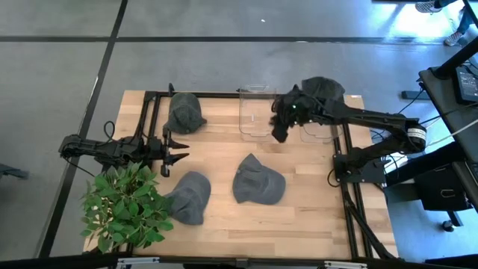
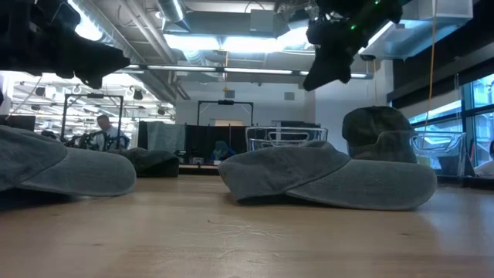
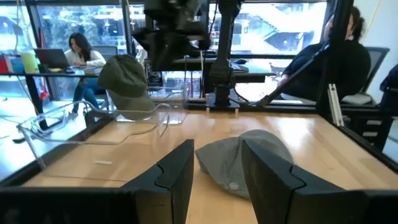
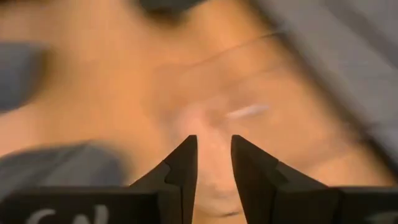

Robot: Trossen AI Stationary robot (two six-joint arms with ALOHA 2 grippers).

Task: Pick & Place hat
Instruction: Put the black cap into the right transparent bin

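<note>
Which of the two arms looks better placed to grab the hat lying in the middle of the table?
Probably the right. Its open right gripper hangs just beyond the middle hat, while the left gripper waits at the table's left edge.

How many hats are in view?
4: one grey hat at the table's back left, one front left beside the plant, one mid-front, one darker hat on the clear bin.

No readable text, label, brand or number was found on anything in the four views. One trace only — pale marks on the dark body of the right gripper (image 4: 211, 163), below and to the left of its fingers (image 4: 183, 165) in the right wrist view — cut off by the frame edge and too blurred to read.
</note>
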